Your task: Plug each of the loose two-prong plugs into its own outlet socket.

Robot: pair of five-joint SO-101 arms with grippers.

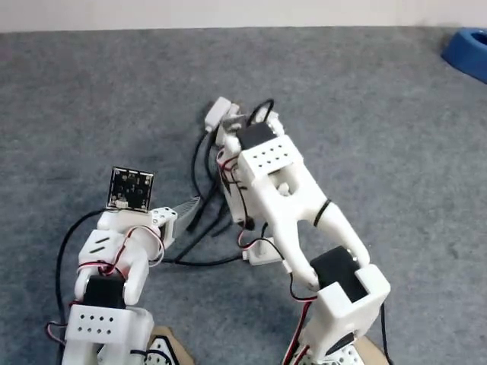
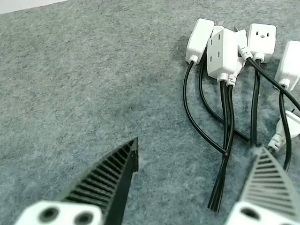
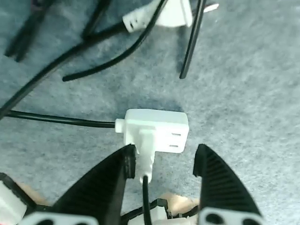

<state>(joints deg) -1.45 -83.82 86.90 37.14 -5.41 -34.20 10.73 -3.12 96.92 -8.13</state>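
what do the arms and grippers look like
The left arm and right arm are white blocky plastic shells with black motors and red and black wires. The left gripper and right gripper have black ribbed fingers tapering to points, on white bases.

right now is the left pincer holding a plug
No, the left pincer is open and grips nothing, while the white socket block lies on the carpet beyond it.
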